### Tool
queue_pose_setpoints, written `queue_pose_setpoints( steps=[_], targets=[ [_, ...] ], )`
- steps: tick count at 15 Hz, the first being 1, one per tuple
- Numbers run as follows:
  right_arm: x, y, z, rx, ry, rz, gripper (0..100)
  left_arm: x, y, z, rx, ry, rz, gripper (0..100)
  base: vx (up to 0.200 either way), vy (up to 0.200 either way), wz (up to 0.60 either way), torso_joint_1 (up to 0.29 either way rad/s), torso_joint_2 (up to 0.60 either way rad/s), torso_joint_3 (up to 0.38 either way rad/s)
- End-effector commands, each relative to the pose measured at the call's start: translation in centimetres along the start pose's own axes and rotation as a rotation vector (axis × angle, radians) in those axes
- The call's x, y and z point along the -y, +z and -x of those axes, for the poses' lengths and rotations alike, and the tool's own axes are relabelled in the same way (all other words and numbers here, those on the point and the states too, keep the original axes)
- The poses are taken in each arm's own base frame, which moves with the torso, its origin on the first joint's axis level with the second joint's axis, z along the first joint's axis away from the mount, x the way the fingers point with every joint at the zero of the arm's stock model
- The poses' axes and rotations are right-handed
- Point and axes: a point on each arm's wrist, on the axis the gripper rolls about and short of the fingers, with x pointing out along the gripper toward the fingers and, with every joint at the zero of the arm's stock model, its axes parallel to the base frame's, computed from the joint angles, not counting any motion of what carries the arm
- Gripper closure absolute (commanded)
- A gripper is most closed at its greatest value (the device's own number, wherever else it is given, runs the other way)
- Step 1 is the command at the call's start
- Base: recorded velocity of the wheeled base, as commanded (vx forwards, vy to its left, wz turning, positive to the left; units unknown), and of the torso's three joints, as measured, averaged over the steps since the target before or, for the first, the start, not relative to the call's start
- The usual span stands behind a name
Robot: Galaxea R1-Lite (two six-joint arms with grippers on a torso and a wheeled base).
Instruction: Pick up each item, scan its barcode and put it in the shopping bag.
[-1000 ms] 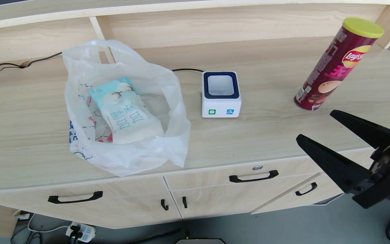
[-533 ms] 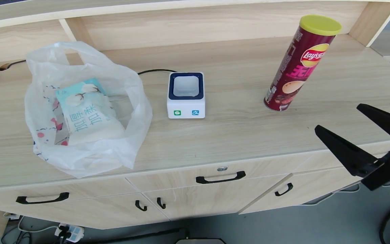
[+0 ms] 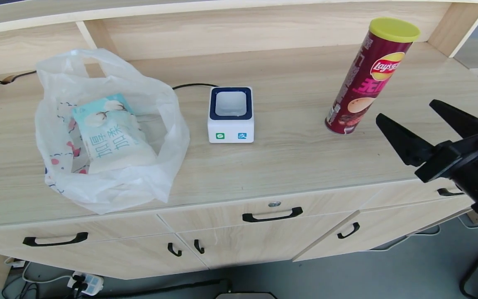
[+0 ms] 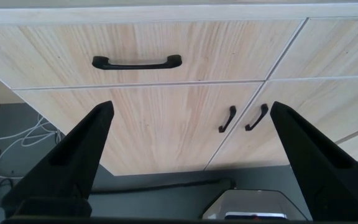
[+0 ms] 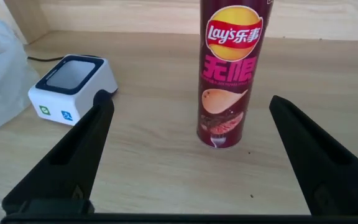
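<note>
Closer now, my right gripper (image 3: 405, 109) gapes wide and empty, can (image 3: 369, 79) just beyond my fingertips (image 3: 388, 126). Pickup seems in hand; next I should straddle it and close.

A wooden counter (image 3: 288, 166) is shown, fitted with black-handled drawers (image 3: 222, 218). A power strip (image 3: 87, 284) is laid on the floor, near left.

My right pincer (image 3: 405, 109), matte black throughout: two long, flat-sided wedge-shaped fingers (image 3: 403, 143) taper to blunt points from a blocky black wrist housing (image 3: 475, 166) with a rounded barrel. My left pincer (image 4: 191, 105) wears the same broad, tapering black fingers.
</note>
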Motion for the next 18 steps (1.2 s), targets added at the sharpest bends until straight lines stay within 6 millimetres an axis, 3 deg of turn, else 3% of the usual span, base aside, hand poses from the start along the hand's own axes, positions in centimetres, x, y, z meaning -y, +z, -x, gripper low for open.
queue_pose_setpoints(
  steps=[1, 5, 11, 18],
  targets=[
    [0.1, -2.7, -2.2, -0.064, -0.007, 0.003, 0, 0.0, 0.0, 0.0, -0.001, 0.001, 0.0, 0, 0.0, 0.0, 0.0, 0.0, 0.0, 0.0],
    [1.0, -4.2, -3.0, -0.111, -0.044, -0.025, 0, 0.0, 0.0, 0.0, 0.001, 0.001, 0.0, 0, 0.0, 0.0, 0.0, 0.0, 0.0, 0.0],
    [1.8, -6.8, -6.1, -0.1, -0.069, -0.035, 0, 0.0, 0.0, 0.0, 0.001, 0.001, -0.002, 0, 0.0, 0.0, 0.0, 0.0, 0.0, 0.0],
    [2.3, -6.7, -9.4, -0.008, -0.051, -0.06, 0, 0.0, 0.0, 0.0, 0.001, 0.001, -0.002, 0, 0.0, 0.0, 0.0, 0.0, 0.0, 0.0]
  ],
)
